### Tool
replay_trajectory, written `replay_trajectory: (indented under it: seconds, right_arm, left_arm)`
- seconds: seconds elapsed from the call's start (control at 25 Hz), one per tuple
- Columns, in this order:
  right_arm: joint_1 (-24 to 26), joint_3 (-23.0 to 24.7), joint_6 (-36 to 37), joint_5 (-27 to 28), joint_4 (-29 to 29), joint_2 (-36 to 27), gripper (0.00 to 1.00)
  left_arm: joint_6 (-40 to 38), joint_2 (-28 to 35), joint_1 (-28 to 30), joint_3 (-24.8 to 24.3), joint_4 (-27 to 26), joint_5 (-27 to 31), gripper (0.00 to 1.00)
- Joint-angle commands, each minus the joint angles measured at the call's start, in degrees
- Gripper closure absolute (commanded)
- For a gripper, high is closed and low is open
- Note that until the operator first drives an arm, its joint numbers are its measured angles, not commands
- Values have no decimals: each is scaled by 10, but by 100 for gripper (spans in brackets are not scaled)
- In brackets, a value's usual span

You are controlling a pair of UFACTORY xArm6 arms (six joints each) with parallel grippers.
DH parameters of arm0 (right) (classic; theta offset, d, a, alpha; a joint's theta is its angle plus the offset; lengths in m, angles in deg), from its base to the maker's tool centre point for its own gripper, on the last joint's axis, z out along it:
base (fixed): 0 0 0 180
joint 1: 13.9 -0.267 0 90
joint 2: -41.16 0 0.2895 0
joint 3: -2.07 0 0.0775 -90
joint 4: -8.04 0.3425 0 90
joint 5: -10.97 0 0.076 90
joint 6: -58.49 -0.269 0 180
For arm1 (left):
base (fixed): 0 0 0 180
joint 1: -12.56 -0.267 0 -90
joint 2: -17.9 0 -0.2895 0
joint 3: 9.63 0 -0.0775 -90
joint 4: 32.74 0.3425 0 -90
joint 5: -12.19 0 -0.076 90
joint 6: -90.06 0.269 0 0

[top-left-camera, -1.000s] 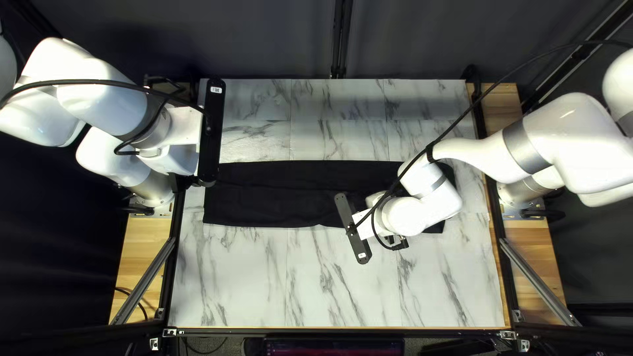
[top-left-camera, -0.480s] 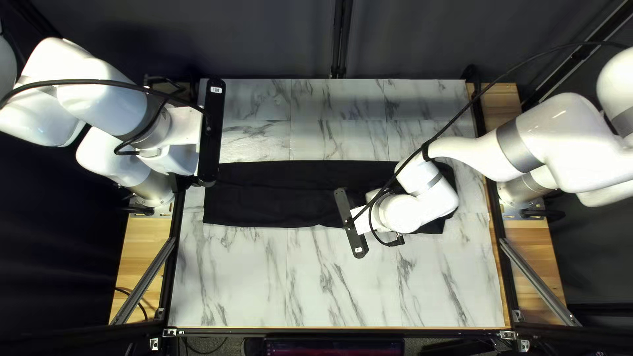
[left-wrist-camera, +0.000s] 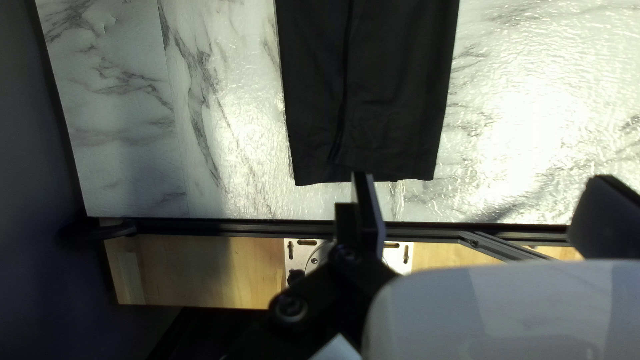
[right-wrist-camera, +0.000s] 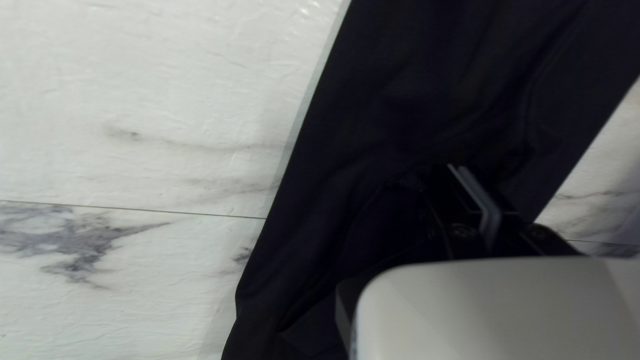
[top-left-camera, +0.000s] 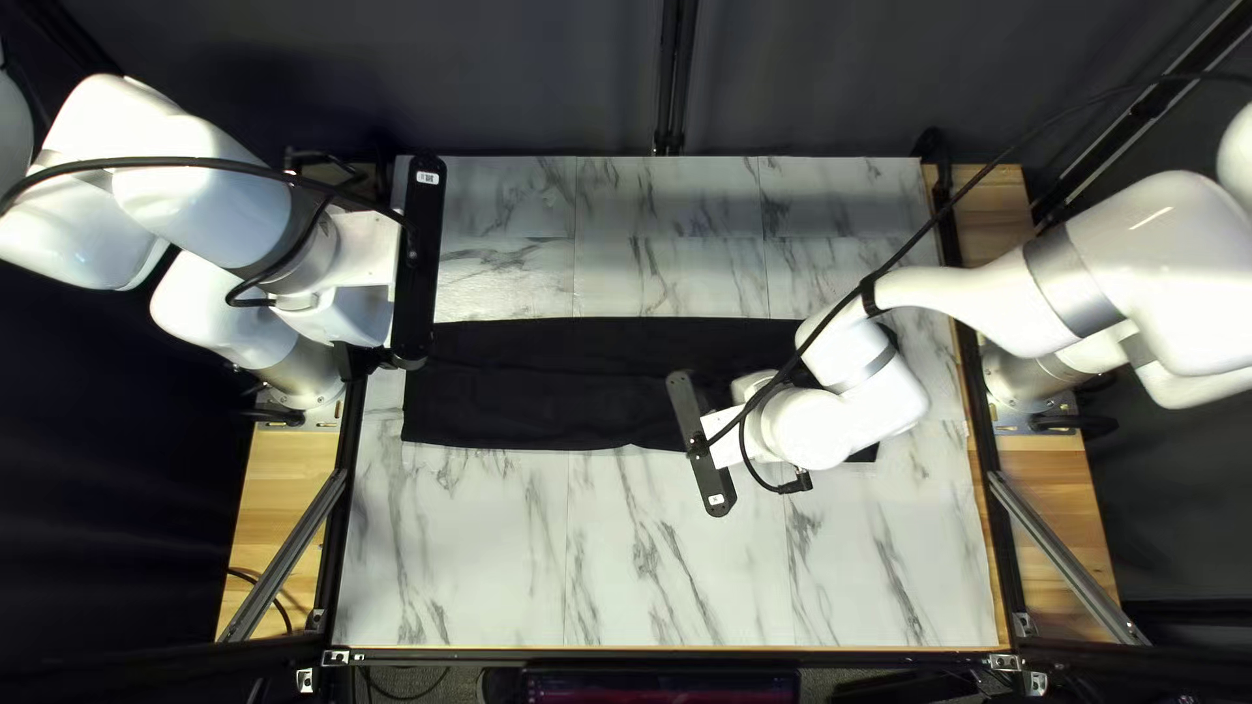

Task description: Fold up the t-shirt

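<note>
the black t-shirt (top-left-camera: 567, 391) lay across the middle of the bench (top-left-camera: 587, 557) as a long narrow band, so the lengthwise folds looked done, while the crosswise folds that would make it a compact stack looked left to do. the right gripper (right-wrist-camera: 465, 195) was down on the band's right end, its fingers closed with cloth bunched up around them, apparently pinching that end for the next fold. the left gripper (left-wrist-camera: 480, 190) hung wide open just off the band's left end, holding nothing.
</note>
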Motion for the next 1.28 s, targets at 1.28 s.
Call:
replay_trajectory:
  seconds: [1.28]
  right_arm:
    - [137,129,320,-133,191,-142,63]
  left_arm:
    - [0,0,0,0,0,0,0]
